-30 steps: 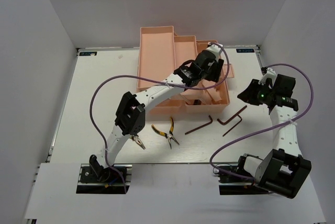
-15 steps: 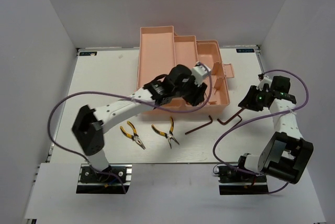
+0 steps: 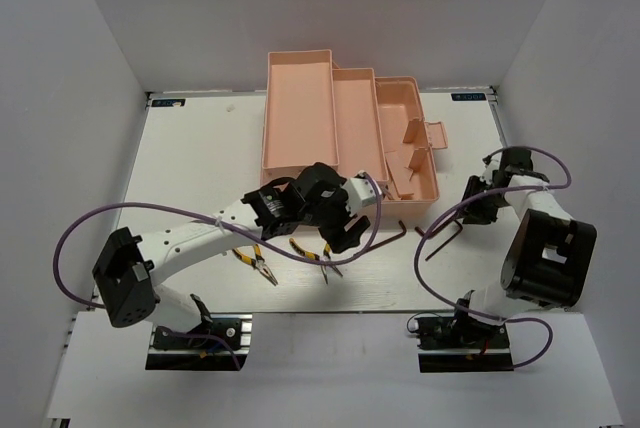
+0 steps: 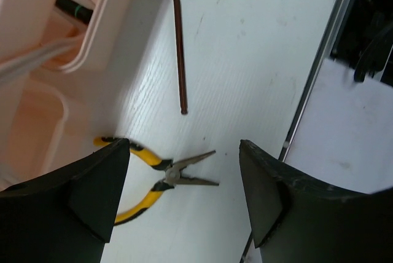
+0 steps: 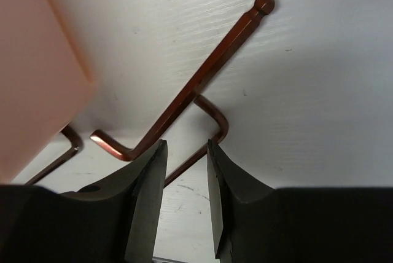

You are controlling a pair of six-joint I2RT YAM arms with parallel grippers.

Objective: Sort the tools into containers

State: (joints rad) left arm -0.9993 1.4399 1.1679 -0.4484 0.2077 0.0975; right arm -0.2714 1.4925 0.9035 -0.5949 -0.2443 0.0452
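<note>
Your left claw [image 4: 184, 152] is spread wide and empty, hanging right over one yellow-handled pliers [image 4: 161, 180]. They lie on the bench [image 3: 190, 148] at 6 o'clock of the pink toolbox [image 3: 300, 108], with the second pliers [image 3: 255, 263] just at their 9 o'clock. Your right claw [image 5: 184, 146] has its jaws a narrow gap apart and grips nothing. It sits low over two hex keys [image 5: 202, 78] that touch each other, at 5 o'clock of the toolbox.

Watch those keys. They lie thin and flat, so I judge a closing pinch may skid off, catch both, or flick one away. The pliers' handles are splayed, so a grip on one handle would likely let the tool swing.

For room, the toolbox wall stands close at 11 o'clock of the keys, while 3 o'clock is open bench. The pliers lie near the bench's front edge at 6 o'clock, so lift straight up before heading to 12.
</note>
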